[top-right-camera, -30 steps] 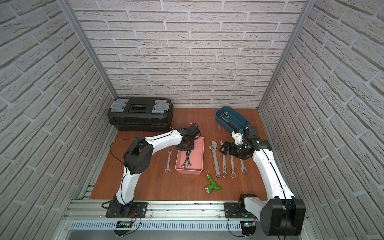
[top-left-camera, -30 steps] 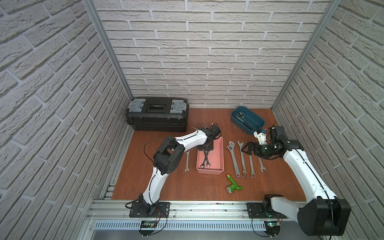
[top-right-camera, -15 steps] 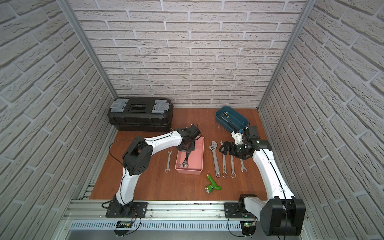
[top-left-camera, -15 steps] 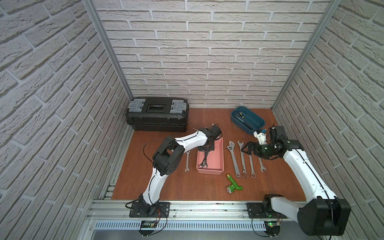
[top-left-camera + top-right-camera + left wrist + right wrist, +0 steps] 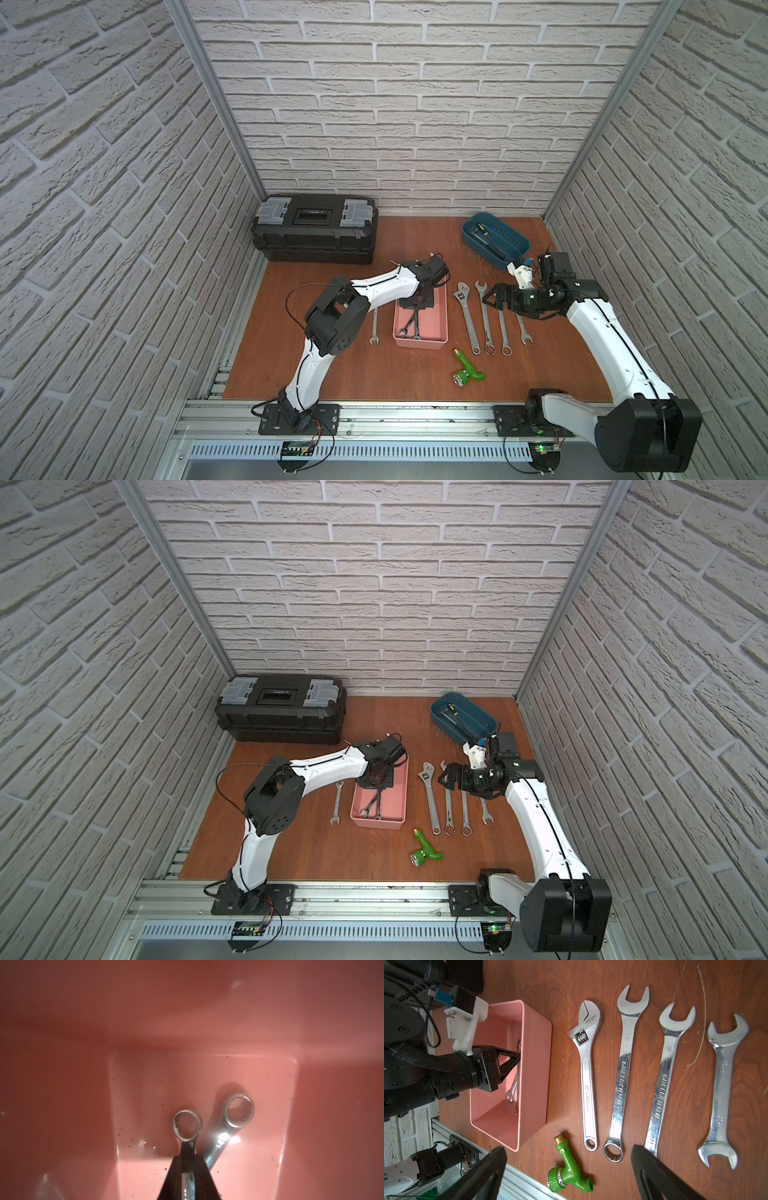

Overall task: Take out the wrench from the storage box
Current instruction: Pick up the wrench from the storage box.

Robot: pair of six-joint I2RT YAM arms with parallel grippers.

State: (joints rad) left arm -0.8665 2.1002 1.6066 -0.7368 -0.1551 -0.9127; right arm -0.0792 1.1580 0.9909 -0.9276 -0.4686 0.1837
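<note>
As we are pinching the wrench (image 5: 188,1139) inside the storage box (image 5: 419,343), lifting out is pending.
Left fingers (image 5: 174,1178) are clamping its shank; right fingers (image 5: 654,1178) are gaping wide, empty.

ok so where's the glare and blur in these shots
Left wrist view: dim, pink-cast, storage box walls soft, glare spot on the loose wrench beside the left gripper. Right wrist view: laid-out wrenches sharp, right gripper blurred up close. Both top views: evenly lit, sharp.
</note>
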